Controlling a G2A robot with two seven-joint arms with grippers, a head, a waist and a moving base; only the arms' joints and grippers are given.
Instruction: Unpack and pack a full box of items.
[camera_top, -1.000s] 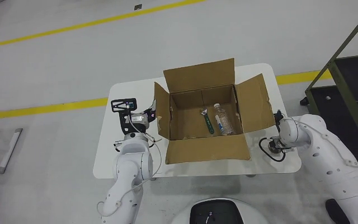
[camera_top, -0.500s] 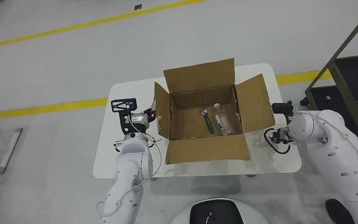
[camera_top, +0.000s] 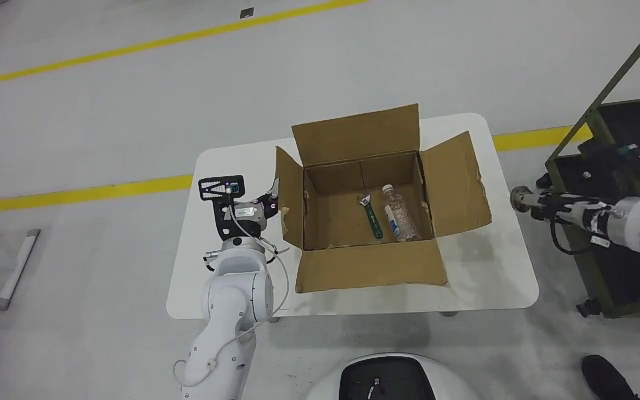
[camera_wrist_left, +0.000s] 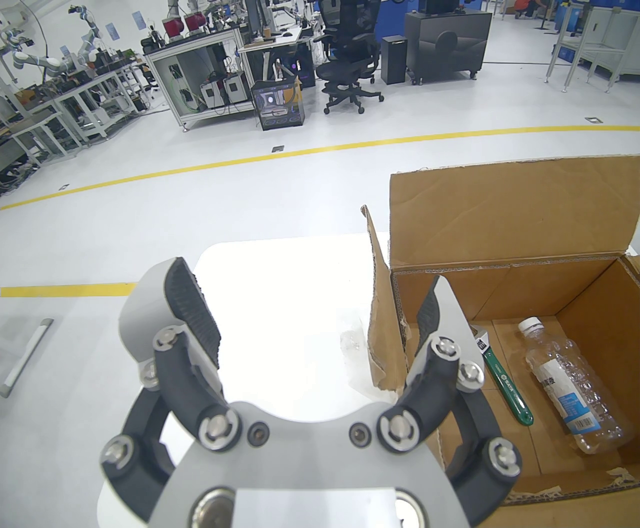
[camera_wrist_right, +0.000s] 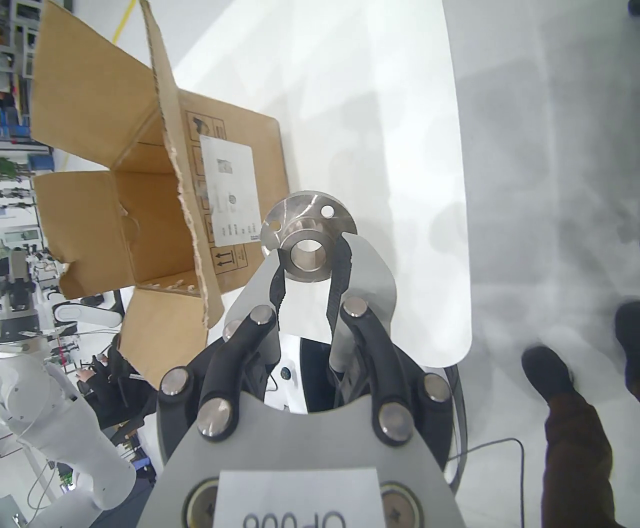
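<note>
Brown cardboard box (camera_top: 370, 265) is standing open near the middle of the white tabletop (camera_top: 480, 275), its four flaps spreading outward and the left flap showing a torn edge. On the box floor, toward the right wall, a wrench (camera_wrist_left: 505, 385) with a green handle is lying beside a clear plastic bottle (camera_wrist_left: 565, 385) with a white cap. The two are resting nearly parallel and close together, the bottle nearer the right wall; whether they are touching cannot be told. The left pincer (camera_wrist_left: 306, 280) is hovering over the bare tabletop near the left flap, outside the box, with its ribbed fingers (camera_wrist_left: 192, 305) spread wide and gripping nothing. The right pincer (camera_wrist_right: 312, 255) is hanging past the right edge of the tabletop, above the grey floor and well apart from the box. It is closed on a round metal flange (camera_wrist_right: 306, 240), its dark pads clamping the short hollow hub from both sides while the drilled disc is facing away from the wrist.
</note>
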